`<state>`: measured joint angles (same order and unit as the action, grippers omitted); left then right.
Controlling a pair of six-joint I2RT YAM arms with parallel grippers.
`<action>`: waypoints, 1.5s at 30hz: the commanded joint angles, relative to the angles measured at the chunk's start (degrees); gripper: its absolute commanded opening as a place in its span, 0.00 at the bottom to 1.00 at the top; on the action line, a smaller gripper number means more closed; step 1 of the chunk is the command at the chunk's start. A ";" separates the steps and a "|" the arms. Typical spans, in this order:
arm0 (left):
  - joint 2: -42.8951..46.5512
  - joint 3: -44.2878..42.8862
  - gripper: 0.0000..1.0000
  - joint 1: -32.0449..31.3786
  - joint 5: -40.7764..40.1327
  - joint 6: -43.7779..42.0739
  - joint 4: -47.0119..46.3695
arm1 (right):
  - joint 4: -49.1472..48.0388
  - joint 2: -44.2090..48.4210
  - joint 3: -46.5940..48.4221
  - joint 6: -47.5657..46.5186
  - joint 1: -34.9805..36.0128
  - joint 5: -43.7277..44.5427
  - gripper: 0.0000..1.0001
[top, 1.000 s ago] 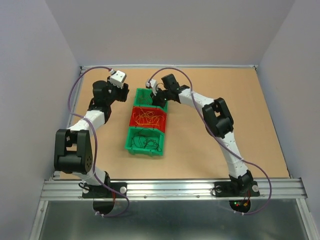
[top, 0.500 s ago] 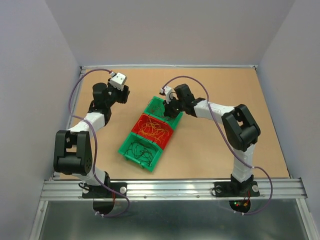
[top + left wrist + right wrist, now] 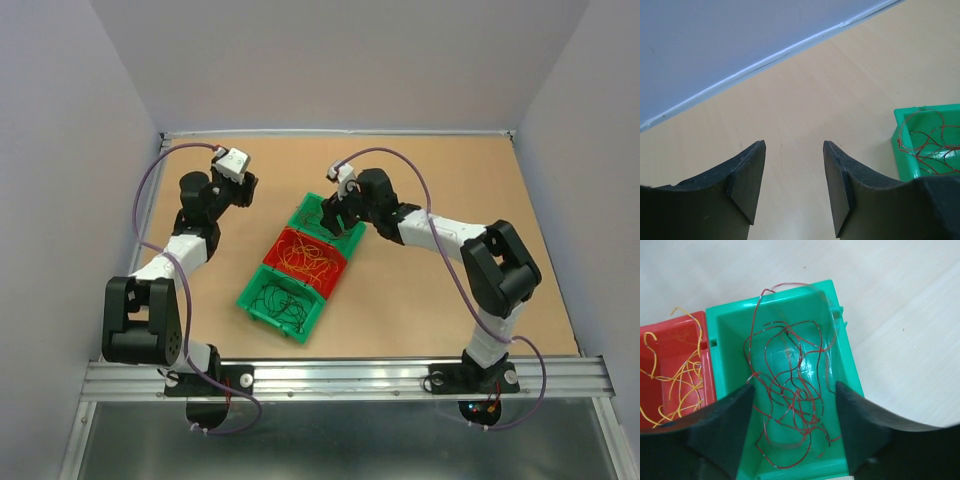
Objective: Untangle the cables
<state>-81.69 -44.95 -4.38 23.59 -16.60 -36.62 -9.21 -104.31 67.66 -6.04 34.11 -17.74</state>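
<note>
A tangle of thin red wires (image 3: 790,400) is seen lying in the far green plastic bin (image 3: 840,350), beneath the wide-open, empty right gripper (image 3: 795,410). A retreat from the tangle seems called for. The left gripper (image 3: 794,185) is held open over bare table.

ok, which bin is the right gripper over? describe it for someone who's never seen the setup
Three bins sit in a diagonal row mid-table. It is the far green bin, next to the red bin, under the right gripper. Only it holds red wires.

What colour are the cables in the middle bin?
Yellow cables, clearest in the top external view.
</note>
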 commanded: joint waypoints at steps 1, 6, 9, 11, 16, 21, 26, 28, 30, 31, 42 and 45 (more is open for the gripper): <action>2.33 0.65 0.61 0.16 0.75 -0.36 -4.25 | 3.23 -1.33 3.44 -0.29 1.75 4.36 0.77; 2.76 1.00 0.61 0.16 0.58 -0.45 -4.60 | -16.67 13.67 -12.52 2.87 2.10 4.38 0.76; 4.08 2.06 0.61 0.16 -0.04 -0.63 -6.17 | -27.43 23.15 -21.75 4.20 2.10 2.09 0.80; 5.57 3.63 0.61 0.25 -1.79 0.16 -7.76 | -27.88 25.90 -23.70 4.46 2.10 3.49 0.80; 11.79 10.47 0.61 0.60 -7.05 4.28 -17.85 | -30.41 33.28 -28.97 5.86 2.10 12.27 0.83; 18.92 16.46 0.61 0.78 -19.01 12.46 -28.32 | -39.38 40.58 -35.48 10.00 2.10 21.94 0.85; 26.74 22.88 0.61 0.78 -16.75 12.47 -35.42 | -51.81 53.64 -48.79 10.79 2.19 34.23 0.84; 29.90 27.08 0.61 0.78 -14.29 11.86 -39.12 | -65.83 57.88 -55.41 9.57 2.10 35.83 0.84; 31.76 29.82 0.61 0.78 -11.05 9.93 -44.73 | -75.64 61.84 -64.96 8.25 2.10 37.33 0.84; 32.64 32.18 0.61 0.78 -9.46 9.22 -46.24 | -79.34 62.56 -67.11 7.37 2.02 37.86 0.84; 32.65 34.05 0.61 0.69 -1.97 4.74 -49.16 | -84.22 61.69 -68.80 3.85 2.02 39.28 0.87; 32.56 33.96 0.62 0.69 -1.63 4.47 -49.07 | -84.22 60.98 -68.45 3.76 2.02 37.87 0.87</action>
<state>-49.25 -10.39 -3.66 20.47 -10.35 -72.66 -72.60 -42.85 3.03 -0.93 35.99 21.47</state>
